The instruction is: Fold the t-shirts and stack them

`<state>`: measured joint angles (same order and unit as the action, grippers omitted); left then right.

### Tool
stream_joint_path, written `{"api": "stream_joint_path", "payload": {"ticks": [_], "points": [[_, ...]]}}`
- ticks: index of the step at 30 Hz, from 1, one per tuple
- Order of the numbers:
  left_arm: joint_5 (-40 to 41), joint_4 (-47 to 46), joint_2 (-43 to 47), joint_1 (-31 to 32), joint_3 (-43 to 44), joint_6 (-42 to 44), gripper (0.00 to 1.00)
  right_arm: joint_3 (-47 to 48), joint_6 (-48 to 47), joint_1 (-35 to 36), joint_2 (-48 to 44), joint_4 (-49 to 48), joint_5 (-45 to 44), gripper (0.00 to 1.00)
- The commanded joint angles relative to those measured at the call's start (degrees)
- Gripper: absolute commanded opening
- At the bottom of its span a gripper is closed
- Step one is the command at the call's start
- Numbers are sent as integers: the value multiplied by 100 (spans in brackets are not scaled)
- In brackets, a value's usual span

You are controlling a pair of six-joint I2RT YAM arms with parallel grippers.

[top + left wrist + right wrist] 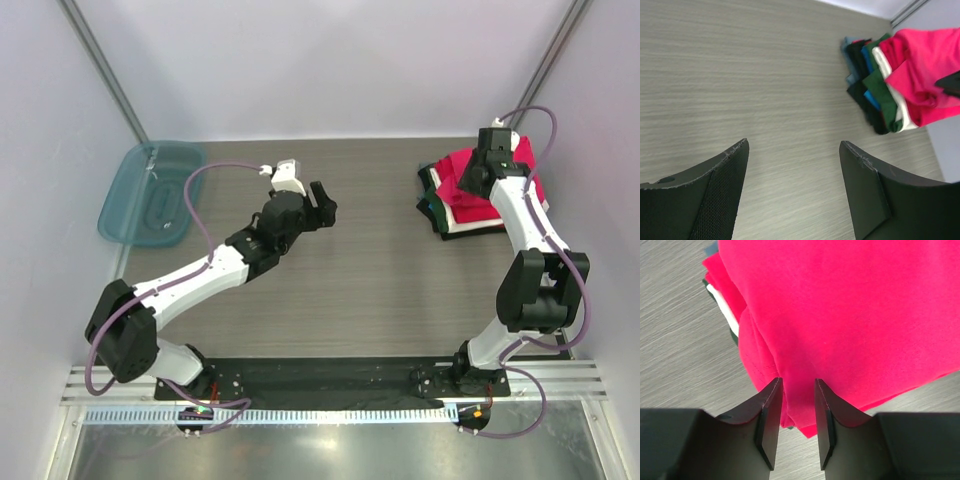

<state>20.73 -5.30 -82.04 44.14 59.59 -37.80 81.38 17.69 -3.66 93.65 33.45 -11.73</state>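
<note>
stacking step, judged near done. crimson t-shirt point(850, 315) tops stack point(470, 205), far right of worktop point(380, 290). right gripper point(795, 385) fingers nearly together at shirt's fold; true pinch: cannot tell. left gripper point(792, 145) fingers spread, mid-worktop. next likely: release, lift clear.

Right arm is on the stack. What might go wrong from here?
The right gripper has narrow jaws at a bunched edge of the red shirt; a pull may unfold it or drag it off. The shirts beneath lie offset, so a tug could shift them. The left gripper hangs open far from them, so it cannot steady them.
</note>
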Motion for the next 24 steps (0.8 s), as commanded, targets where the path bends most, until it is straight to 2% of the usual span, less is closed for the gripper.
{"api": "stream_joint_path", "payload": {"ticks": [1, 2, 5, 7, 11, 13, 14, 17, 20, 24], "points": [[88, 205, 390, -11, -211, 256, 74, -9, -126, 6, -83, 29, -304, 38], [124, 205, 478, -11, -272, 247, 74, -61, -126, 6, -83, 47, -260, 40], [142, 152, 575, -19, -448, 229, 74, -227, -187, 32, -118, 39, -32, 57], [107, 161, 593, -11, -457, 247, 74, -281, -249, 102, -136, 30, -101, 58], [63, 205, 610, -19, -413, 273, 75, -299, -310, 217, -66, 205, -619, 39], [45, 205, 636, -11, -413, 273, 74, -255, -328, 252, -31, 380, -778, 34], [45, 205, 654, -11, -413, 273, 75, -246, -337, 261, -39, 416, -839, 27], [10, 214, 654, -11, -405, 256, 75, -325, -302, 287, -241, 434, -910, 16], [-16, 214, 645, -19, -396, 203, 74, -360, -310, 296, -487, 460, -902, 9], [-60, 214, 593, -19, -378, 159, 74, -360, -328, 287, -725, 610, -814, 7]]}}
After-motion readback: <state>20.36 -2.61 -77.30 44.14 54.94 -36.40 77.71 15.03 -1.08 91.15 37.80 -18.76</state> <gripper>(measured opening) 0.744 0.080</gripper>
